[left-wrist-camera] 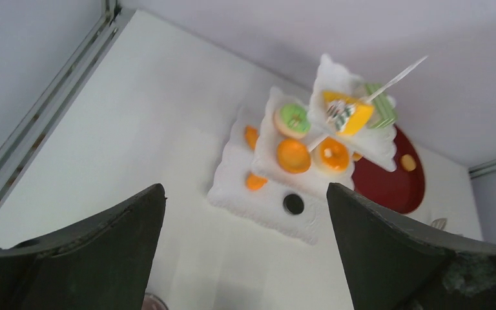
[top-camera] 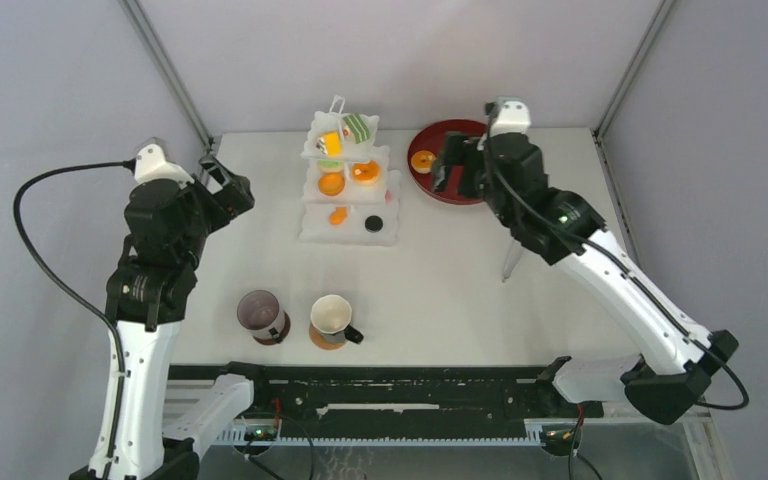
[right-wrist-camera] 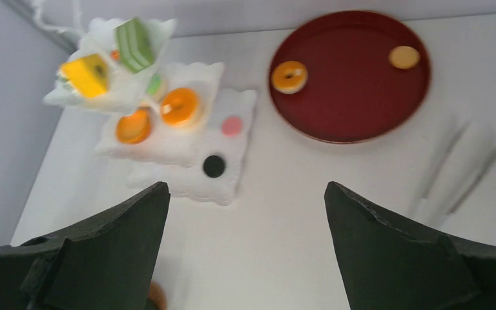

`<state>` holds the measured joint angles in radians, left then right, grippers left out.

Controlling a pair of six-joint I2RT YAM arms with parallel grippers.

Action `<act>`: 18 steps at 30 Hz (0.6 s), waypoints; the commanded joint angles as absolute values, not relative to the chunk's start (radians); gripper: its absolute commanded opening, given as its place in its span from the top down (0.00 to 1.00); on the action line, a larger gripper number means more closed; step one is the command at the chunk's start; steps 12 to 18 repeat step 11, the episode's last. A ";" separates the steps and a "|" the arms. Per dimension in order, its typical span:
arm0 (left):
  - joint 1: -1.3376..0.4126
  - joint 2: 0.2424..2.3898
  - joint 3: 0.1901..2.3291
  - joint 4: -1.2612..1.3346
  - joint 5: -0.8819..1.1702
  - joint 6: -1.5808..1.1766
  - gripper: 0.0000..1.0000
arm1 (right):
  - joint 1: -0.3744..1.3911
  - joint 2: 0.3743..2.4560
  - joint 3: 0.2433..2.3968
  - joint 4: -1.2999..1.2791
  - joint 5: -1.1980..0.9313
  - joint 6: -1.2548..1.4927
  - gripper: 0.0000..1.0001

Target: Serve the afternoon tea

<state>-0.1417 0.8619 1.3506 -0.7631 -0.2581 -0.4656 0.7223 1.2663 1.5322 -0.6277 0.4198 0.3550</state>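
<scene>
- White table (top-camera: 440,290), grey walls (top-camera: 380,50) close around it, so the arms have little room at the far side.
- On the left, the left gripper (left-wrist-camera: 245,190) is spread wide and holds nothing. It hangs above the left side of the table and faces the stand (top-camera: 318,232).
- At the far right, the right gripper (right-wrist-camera: 247,187) is spread wide too, with nothing in it. It hangs over the tray (right-wrist-camera: 349,97).
- On the tray lie an orange pastry (right-wrist-camera: 289,76) and a yellow pastry (right-wrist-camera: 404,57). They are not on the stand, so I think they go there next.
- Both are small and flat. The big fingers could squash one, or only push it, and then it would slide on the smooth tray.
- At the far middle, just left of the tray, is the stand. It is tall and looks light. If an arm bumps it while putting a pastry down, it could tip or slide.
- On its top shelf the cakes (right-wrist-camera: 90,71) sit close to the edge. A small knock could drop them.
- Beside the right arm lie the tongs (top-camera: 511,262). A low swing could sweep them across the table.
- Near the arm bases stand the mauve mug (top-camera: 260,313) and the white mug with a black handle (top-camera: 332,318), side by side. The white one sits on a coaster (top-camera: 322,342). An arm pulling back low could knock either mug over.
</scene>
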 commanded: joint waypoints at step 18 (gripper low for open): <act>-0.136 0.847 1.380 -0.600 -0.278 -0.396 0.00 | 0.494 0.986 1.361 -0.586 0.427 0.440 0.03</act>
